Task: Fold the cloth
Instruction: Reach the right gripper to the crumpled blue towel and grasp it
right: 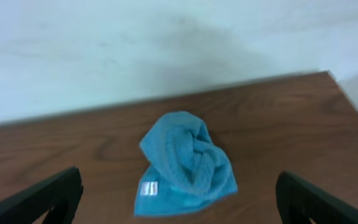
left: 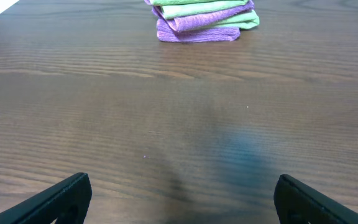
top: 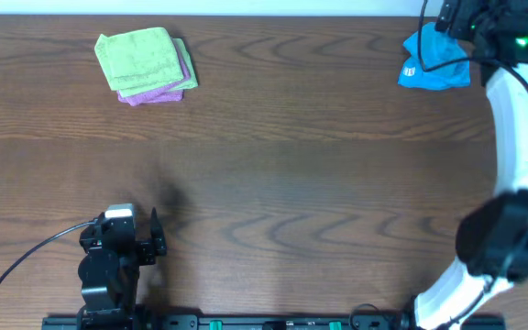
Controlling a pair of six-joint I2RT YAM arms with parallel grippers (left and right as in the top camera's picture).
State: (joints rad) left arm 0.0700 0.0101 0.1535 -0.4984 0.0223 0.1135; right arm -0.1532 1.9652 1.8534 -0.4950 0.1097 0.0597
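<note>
Progress: the blue cloth is not folded yet, by my judgement. The cloth [top: 434, 62] lies in a crumpled heap, its layers bunched over one another, with no flat panel or clean crease showing.
Cloth position: in the overhead view, at about 2 o'clock on the bench [top: 291, 165], close to the far edge and near the right-hand corner.
Tag: the white tag [right: 148, 188] shows at the heap's near-left edge in the right wrist view.
Right hand: the right hand [right: 178, 177] is spread wide and holds nothing. It hovers short of the cloth, which sits between and beyond its fingers.
Left hand: the left hand [left: 182, 182] is also spread and empty, parked at about 7 o'clock, well apart from the cloth.
What is left: probably everything, meaning grasp, spread flat, then fold.
Edges: the far rim runs just behind the heap, so there is little room to spread it there.
Open room: the broad middle of the bench, toward 6 to 8 o'clock of the cloth, looks the best place to drag it.
Other items: the green cloth [top: 140, 57] stacked on the pink-purple cloth [top: 159, 92] sits at about 10 o'clock, well clear of that path.
</note>
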